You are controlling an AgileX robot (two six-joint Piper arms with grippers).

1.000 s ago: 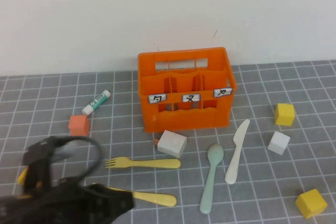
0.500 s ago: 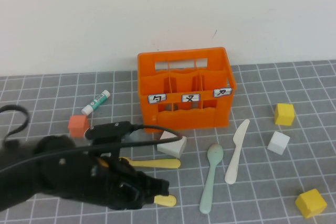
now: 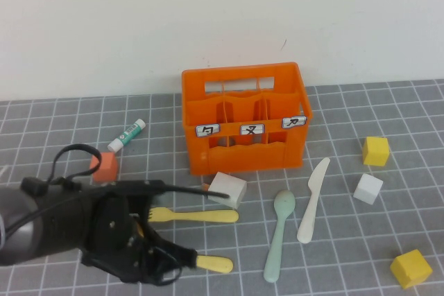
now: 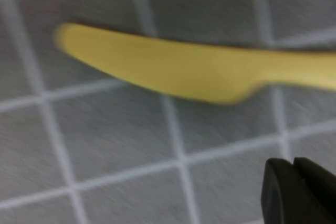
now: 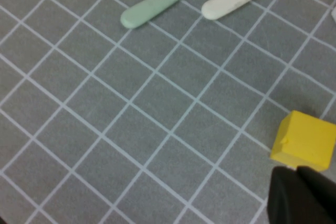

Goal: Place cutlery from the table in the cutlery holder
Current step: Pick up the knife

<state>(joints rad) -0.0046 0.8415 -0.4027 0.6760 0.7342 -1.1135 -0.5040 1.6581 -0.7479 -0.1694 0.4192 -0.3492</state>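
Your left gripper, fingers pressed together, hovers over the pale yellow knife on the table. Your right gripper, also closed, hangs beside a yellow cube.

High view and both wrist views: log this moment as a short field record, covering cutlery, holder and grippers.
cutlery holder: orange, by the wall, no cutlery seen inside
fork: on table
yellow knife: on table, under left arm
white knife: on table
spoon: on table
left gripper: shut, above yellow knife
right gripper: shut, empty, near a yellow cube
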